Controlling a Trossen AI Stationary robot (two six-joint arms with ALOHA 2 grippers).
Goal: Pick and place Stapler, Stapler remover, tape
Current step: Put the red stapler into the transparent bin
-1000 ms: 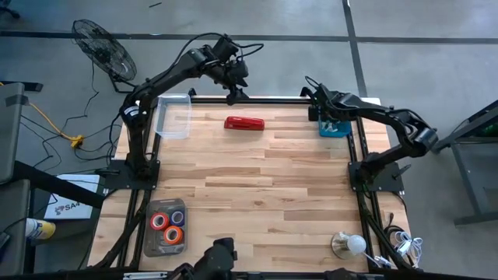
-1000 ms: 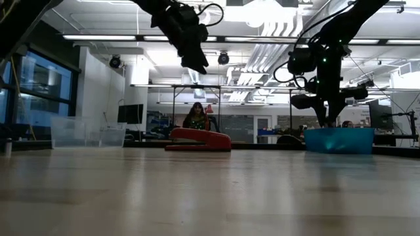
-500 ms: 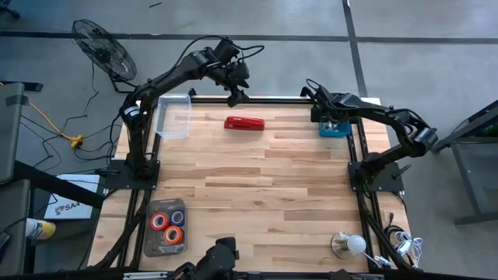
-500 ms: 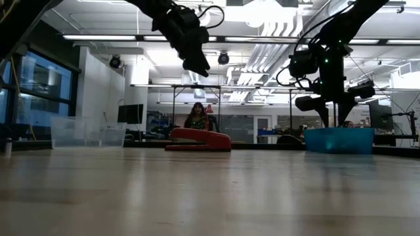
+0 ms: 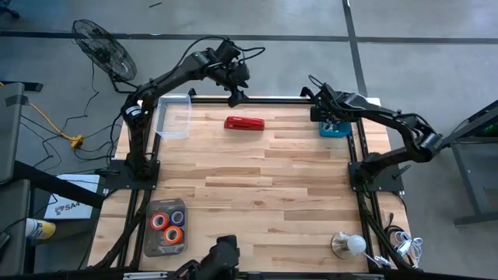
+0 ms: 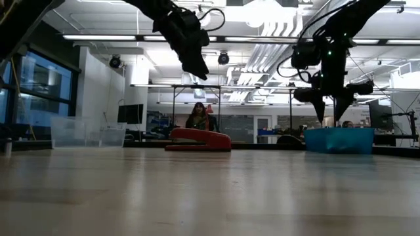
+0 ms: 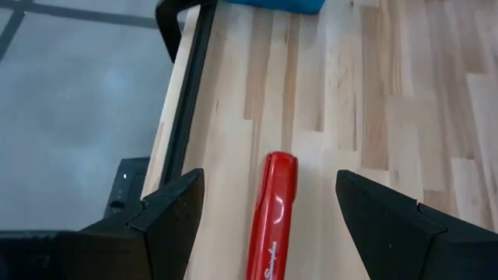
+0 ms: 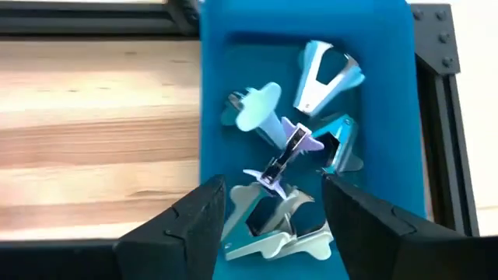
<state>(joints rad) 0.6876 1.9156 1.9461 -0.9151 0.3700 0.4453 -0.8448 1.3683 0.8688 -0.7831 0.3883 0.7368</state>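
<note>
Since a second ago, in the high view my right gripper (image 5: 330, 122) has lifted slightly over the blue bin (image 5: 339, 131); my left gripper (image 5: 233, 99) hovers behind the stapler (image 5: 244, 123) on the bench (image 5: 257, 187), tape (image 5: 167, 224) far off. Low view: both grippers hang clear. Left wrist view: fingers spread wide, stapler between them below. Right wrist view: fingers wide, empty, above staple removers (image 8: 289, 155). I judge a descent comes next; which remover is unclear.
</note>
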